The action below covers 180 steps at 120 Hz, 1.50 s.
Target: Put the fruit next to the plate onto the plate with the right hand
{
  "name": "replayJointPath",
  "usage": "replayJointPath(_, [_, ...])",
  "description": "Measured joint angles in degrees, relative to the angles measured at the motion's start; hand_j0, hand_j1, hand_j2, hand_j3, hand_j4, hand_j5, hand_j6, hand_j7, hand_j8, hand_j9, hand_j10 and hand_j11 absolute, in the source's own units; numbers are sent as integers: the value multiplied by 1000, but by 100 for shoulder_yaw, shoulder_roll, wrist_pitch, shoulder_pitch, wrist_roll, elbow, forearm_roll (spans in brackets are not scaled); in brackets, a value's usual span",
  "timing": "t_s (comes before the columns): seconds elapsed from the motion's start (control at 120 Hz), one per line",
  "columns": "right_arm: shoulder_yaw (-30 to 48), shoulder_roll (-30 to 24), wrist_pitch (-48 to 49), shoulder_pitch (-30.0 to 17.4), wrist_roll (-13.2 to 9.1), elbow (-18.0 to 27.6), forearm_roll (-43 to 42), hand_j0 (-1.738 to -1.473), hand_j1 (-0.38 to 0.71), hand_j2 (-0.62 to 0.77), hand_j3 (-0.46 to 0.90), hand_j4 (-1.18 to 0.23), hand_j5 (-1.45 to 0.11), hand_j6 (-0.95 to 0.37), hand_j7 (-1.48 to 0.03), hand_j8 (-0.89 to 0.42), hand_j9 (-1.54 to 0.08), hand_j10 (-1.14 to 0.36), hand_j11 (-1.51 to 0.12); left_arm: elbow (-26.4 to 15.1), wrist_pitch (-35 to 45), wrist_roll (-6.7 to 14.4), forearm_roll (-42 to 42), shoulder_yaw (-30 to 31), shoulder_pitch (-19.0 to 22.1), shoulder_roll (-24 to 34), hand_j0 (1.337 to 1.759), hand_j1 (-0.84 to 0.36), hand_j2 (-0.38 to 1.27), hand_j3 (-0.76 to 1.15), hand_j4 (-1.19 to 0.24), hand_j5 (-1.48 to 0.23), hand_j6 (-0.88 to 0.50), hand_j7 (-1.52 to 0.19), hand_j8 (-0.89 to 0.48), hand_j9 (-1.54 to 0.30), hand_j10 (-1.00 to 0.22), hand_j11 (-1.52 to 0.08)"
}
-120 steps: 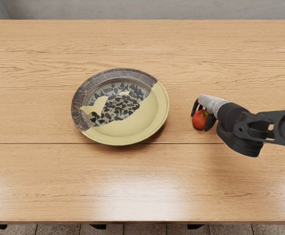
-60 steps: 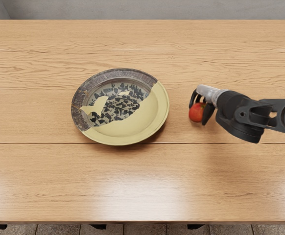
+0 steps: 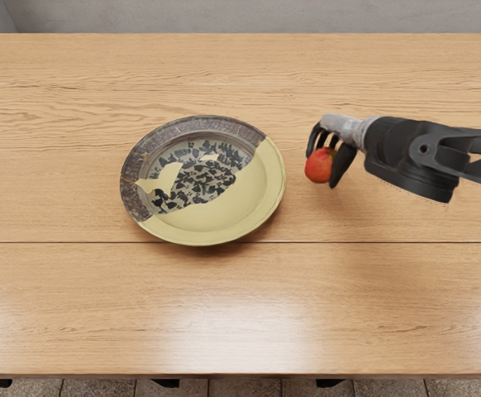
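Observation:
A small red fruit hangs above the table just right of the plate, held in my right hand, whose dark fingers are curled around it. The right arm reaches in from the picture's right edge. The plate is round, with a cream rim and a dark patterned centre, and lies left of the middle of the table. Nothing lies on the plate. The fruit is a short gap away from the plate's right rim. The left arm does not show.
The wooden table stretches wide around the plate, with its front edge near the bottom of the view and a grey wall behind its far edge.
The right hand has lifted the fruit off the table and carried it up and to the left, closer to the plate's right rim.

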Motion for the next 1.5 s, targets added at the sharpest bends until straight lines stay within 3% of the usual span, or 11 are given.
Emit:
replayJointPath(0.292, [496,109,473,353,-1,30,10,-1655,257,292,0,-561,-1060,-359,-989,-386,-998,-752,-999,0,0,0,0,2,0,0,1658,349,0,0,0,0,0,0,0,0,0,0])
replayJointPath(0.5, [620,515,568,530,-1,21,62,-1655,273,309,0,-548,-1070,-348,-990,-372,-1001,-753,-1001,0,0,0,0,2,0,0,1658,349,0,0,0,0,0,0,0,0,0,0])
replayJointPath(0.808, [831,1222,541,632,2,-100,64,-1658,348,516,1,-560,-1052,-361,-991,-374,-1006,-752,-1008,0,0,0,0,1,1,0,1658,349,0,0,0,0,0,0,0,0,0,0])
replayJointPath(1.067, [709,1696,523,349,-3,-607,-58,-1658,375,573,1,-553,-1089,-356,-1003,-365,-1041,-749,-1044,0,0,0,0,0,-6,0,1658,349,0,0,0,0,0,0,0,0,0,0])
replayJointPath(1.258, [475,2269,513,132,-3,-1463,-128,-1658,372,549,0,-557,-1099,-354,-1008,-354,-1045,-753,-1047,0,0,0,1,-1,1,0,1658,349,0,0,0,0,0,0,0,0,0,0])
replayJointPath(1.5, [417,2431,501,-75,2,-1681,-155,-1657,302,460,0,-616,-1071,-406,-1005,-406,-1037,-754,-1041,0,0,0,0,-3,0,0,1658,349,0,0,0,0,0,0,0,0,0,0])
